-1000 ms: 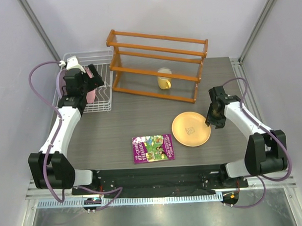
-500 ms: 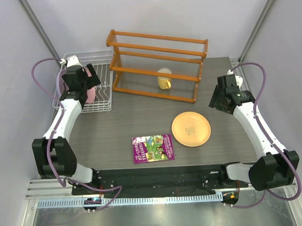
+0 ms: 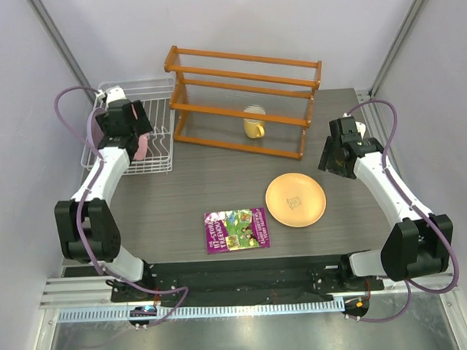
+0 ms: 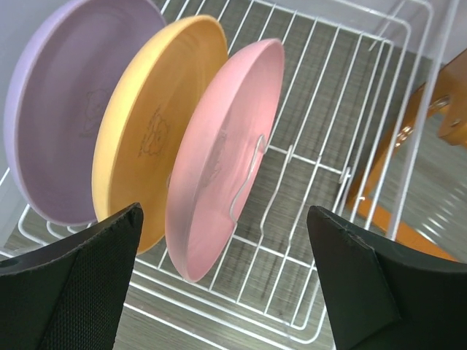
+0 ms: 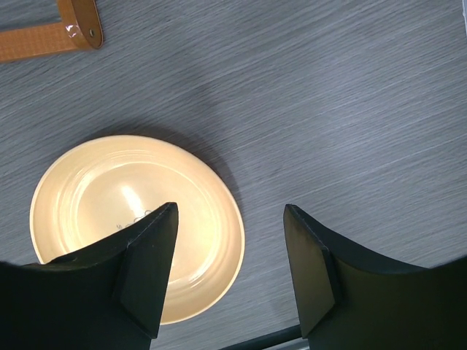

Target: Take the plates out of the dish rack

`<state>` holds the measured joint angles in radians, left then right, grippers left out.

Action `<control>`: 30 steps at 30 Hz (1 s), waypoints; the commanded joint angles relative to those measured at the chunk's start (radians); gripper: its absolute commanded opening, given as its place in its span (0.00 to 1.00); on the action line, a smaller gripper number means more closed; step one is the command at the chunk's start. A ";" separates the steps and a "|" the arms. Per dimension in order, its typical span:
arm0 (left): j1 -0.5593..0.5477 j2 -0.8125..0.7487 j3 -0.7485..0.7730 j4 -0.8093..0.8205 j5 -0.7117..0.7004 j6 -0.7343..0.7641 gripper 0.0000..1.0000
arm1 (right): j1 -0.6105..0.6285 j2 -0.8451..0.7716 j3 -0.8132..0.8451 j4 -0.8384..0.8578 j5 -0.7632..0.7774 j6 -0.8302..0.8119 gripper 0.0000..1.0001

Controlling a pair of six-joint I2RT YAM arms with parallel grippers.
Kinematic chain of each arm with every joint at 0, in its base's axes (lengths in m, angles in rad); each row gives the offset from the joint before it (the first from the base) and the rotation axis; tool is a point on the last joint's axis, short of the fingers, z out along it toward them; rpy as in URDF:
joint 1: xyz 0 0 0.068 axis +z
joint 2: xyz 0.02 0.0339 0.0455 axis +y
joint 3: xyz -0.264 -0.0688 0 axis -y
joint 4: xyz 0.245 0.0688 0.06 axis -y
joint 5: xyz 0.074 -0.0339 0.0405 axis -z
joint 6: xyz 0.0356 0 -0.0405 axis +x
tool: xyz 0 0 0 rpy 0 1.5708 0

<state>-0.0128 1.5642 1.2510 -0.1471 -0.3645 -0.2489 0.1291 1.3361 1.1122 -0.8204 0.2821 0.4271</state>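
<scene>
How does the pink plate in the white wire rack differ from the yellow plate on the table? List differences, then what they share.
Colour: the pink plate is pink; the yellow plate is pale yellow-orange.
Pose: the pink plate stands on edge, tilted; the yellow plate lies flat, face up.
Place: the pink plate sits in the dish rack; the yellow plate rests on the table.
Shared: both are round and shallow.
</scene>
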 commanded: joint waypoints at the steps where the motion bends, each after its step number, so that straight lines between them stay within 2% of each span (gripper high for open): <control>1: 0.002 0.036 0.033 0.043 -0.054 0.030 0.92 | -0.003 0.009 0.011 0.038 0.000 -0.021 0.65; 5: -0.009 0.062 0.036 0.053 -0.117 0.045 0.81 | -0.005 0.017 0.005 0.041 -0.004 -0.022 0.65; 8: -0.027 0.080 0.014 0.089 -0.163 0.077 0.76 | -0.008 0.014 -0.002 0.043 -0.008 -0.022 0.65; 10: -0.041 0.088 0.015 0.089 -0.203 0.092 0.67 | -0.008 0.012 -0.005 0.044 -0.008 -0.024 0.65; 14: -0.062 0.094 0.007 0.101 -0.249 0.112 0.40 | -0.009 0.008 -0.008 0.044 -0.008 -0.024 0.65; 15: -0.070 0.097 0.008 0.106 -0.261 0.117 0.38 | -0.008 0.006 -0.008 0.044 -0.006 -0.024 0.65; 21: -0.101 0.114 0.011 0.103 -0.315 0.146 0.01 | -0.011 0.002 -0.020 0.044 -0.008 -0.022 0.65; 30: -0.197 0.077 0.056 0.127 -0.479 0.273 0.00 | -0.013 -0.006 -0.038 0.049 -0.015 -0.022 0.65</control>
<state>-0.1535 1.6878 1.2510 -0.1024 -0.8017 -0.0246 0.1223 1.3533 1.0756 -0.7937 0.2703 0.4168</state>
